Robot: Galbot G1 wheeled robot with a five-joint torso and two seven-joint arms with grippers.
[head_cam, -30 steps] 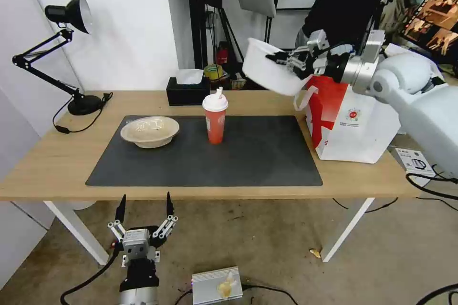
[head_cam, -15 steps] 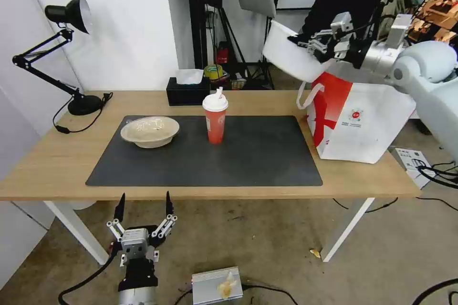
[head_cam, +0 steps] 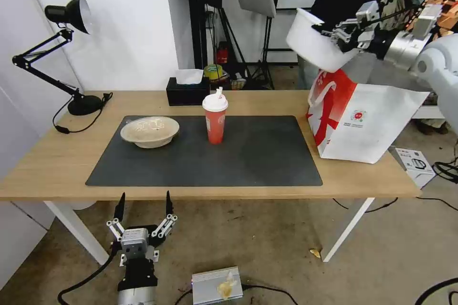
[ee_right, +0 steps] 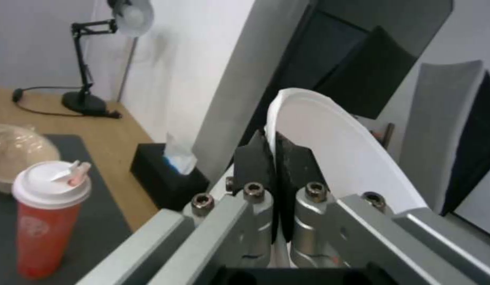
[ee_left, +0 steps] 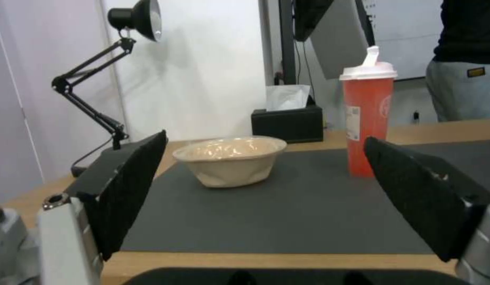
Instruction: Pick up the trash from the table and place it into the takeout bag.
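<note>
Two bits of trash sit on the dark grey mat (head_cam: 210, 152): shallow beige bowl w/ clear lid (head_cam: 150, 130), tall red paper cup (head_cam: 215, 116). Right gripper (head_cam: 339, 34) pinches the big round white bowl's (head_cam: 312, 47) rim, tilted above the white-and-red takeout bag (head_cam: 362, 121) at the table's (head_cam: 47, 162) right end. Left gripper (head_cam: 143, 206) is held level in front of the front edge, fingers spread wide.
</note>
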